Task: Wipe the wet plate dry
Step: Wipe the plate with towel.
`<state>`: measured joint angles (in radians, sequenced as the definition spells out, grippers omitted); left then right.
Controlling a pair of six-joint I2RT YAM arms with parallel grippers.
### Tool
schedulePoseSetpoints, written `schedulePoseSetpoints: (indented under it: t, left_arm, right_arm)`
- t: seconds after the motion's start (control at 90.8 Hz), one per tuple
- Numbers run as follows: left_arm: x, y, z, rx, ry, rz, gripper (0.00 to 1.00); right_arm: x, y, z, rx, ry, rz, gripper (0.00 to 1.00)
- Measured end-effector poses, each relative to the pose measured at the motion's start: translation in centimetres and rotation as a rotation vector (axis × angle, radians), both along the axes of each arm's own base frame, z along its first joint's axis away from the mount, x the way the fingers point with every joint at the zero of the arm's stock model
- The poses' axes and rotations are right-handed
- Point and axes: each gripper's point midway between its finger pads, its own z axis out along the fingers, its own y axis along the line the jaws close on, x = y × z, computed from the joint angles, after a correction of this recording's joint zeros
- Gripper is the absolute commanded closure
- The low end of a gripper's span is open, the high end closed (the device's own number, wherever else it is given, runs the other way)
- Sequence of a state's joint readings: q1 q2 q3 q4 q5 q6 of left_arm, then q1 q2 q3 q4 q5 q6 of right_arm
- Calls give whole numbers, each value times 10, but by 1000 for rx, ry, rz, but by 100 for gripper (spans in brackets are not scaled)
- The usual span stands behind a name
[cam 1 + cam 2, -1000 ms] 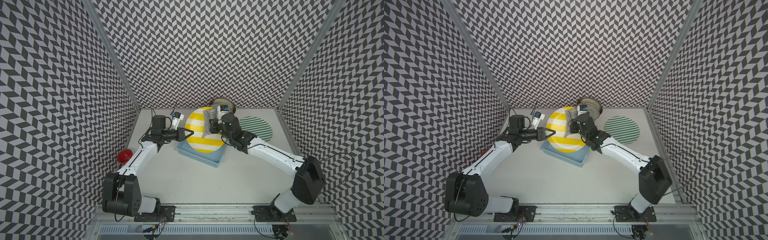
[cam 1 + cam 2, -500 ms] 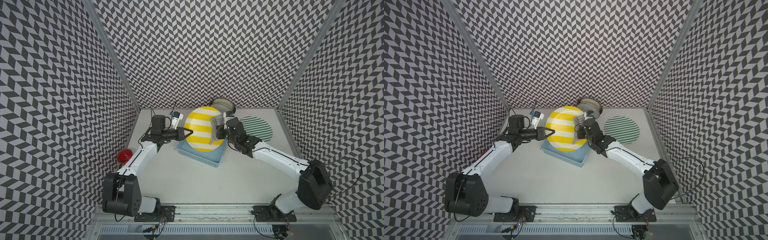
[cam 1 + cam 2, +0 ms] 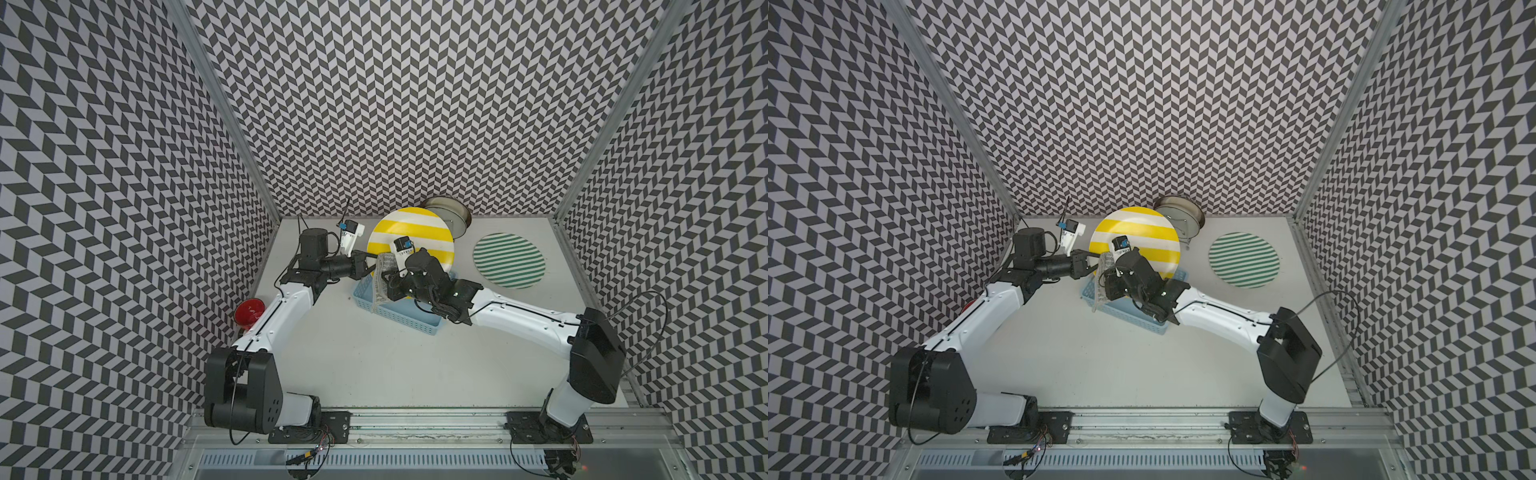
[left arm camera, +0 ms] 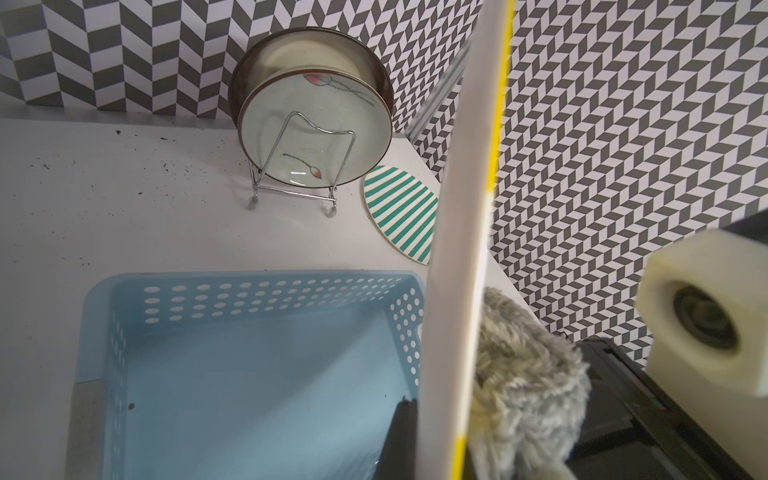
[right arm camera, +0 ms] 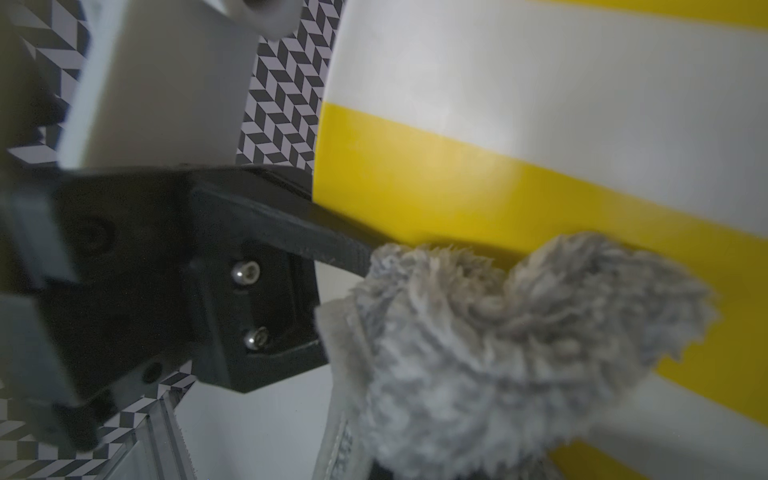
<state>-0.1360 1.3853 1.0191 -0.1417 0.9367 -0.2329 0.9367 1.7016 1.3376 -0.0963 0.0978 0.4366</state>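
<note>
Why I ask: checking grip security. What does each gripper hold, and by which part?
Left gripper: shut on the yellow-striped plate, pinching its rim on that arm's side. Right gripper: shut on the grey fluffy cloth, by a bunched fold.

Table: basket, green-striped plate, rack

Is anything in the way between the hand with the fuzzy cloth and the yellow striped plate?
Nothing visible does. The right gripper presses its grey cloth straight against the yellow-striped plate, which the left gripper holds on edge over the blue basket.
</note>
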Motion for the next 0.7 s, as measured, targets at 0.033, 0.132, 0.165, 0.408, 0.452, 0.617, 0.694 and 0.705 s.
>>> schedulePoseSetpoints:
  t: [0.033,0.132,0.165,0.408,0.452,0.617,0.694,0.705]
  left_arm:
    - [0,0,0,0,0,0,100]
    - [0,0,0,0,-4,-1,100]
    - [0,0,0,0,-5,-2,100]
    - [4,2,-3,17,-12,22,100]
    - [5,3,-3,20,-13,28,100]
    - [6,3,-4,25,-15,37,100]
    - [6,3,-3,23,-17,35,100]
    - [6,3,-3,23,-17,34,100]
  right_arm:
    - [1,-1,0,-1,0,-7,100]
    - [2,-8,-3,7,8,-28,100]
    - [3,-13,-5,10,13,-39,100]
    - [25,-89,-32,-5,68,-201,100]
    - [32,-108,-38,-17,77,-245,100]
    - [44,-150,-50,-53,87,-344,100]
    - [44,-151,-48,-56,79,-340,100]
    - [44,-150,-48,-56,78,-338,100]
